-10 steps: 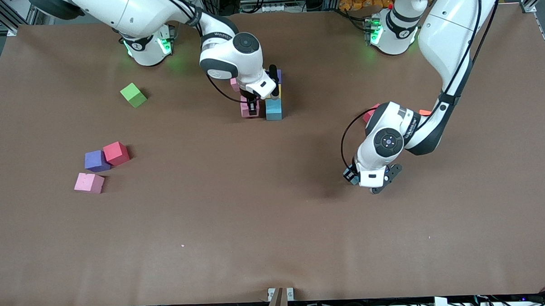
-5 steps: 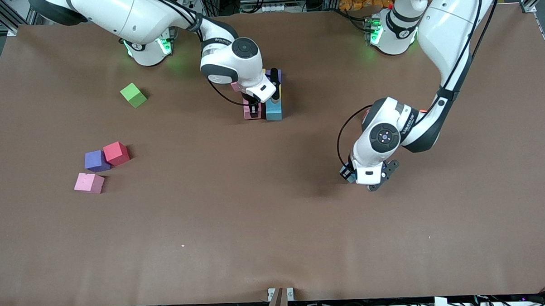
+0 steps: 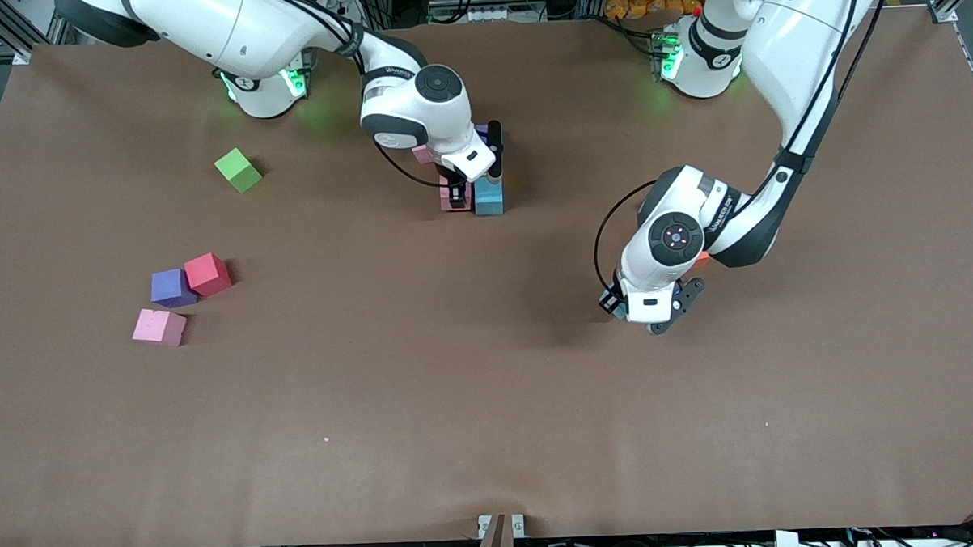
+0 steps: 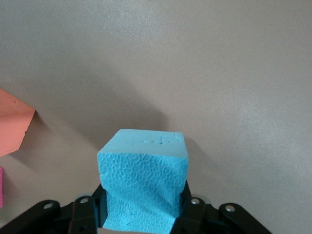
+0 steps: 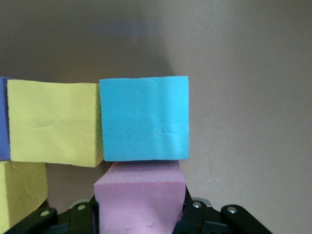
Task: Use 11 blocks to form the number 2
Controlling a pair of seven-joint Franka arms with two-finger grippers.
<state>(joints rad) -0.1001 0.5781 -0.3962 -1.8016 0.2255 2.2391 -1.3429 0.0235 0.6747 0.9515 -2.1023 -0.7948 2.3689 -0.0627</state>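
The partial number 2 lies in the middle of the table near the robots' bases. Its light blue block point(image 3: 489, 197) point(image 5: 145, 118), two yellow blocks point(image 5: 53, 122) and a purple one point(image 5: 3, 117) show. My right gripper point(image 3: 455, 198) point(image 5: 139, 217) is shut on a pink block point(image 3: 455, 192) point(image 5: 139, 200), low, against the light blue block's side. My left gripper point(image 3: 615, 303) point(image 4: 144, 217) is shut on another light blue block point(image 4: 144, 178), above bare table toward the left arm's end. Loose purple point(image 3: 171, 287), red point(image 3: 208, 273) and pink point(image 3: 160, 326) blocks lie toward the right arm's end.
A green cube point(image 3: 238, 170) sits alone near the right arm's base. An orange block point(image 4: 12, 126) lies on the table under the left arm, with a sliver of a pink one beside it. The brown table point(image 3: 491, 403) stretches toward the front camera.
My left gripper has carried its light blue block toward the digit. My right gripper has shifted its pink block slightly closer to the digit's light blue block.
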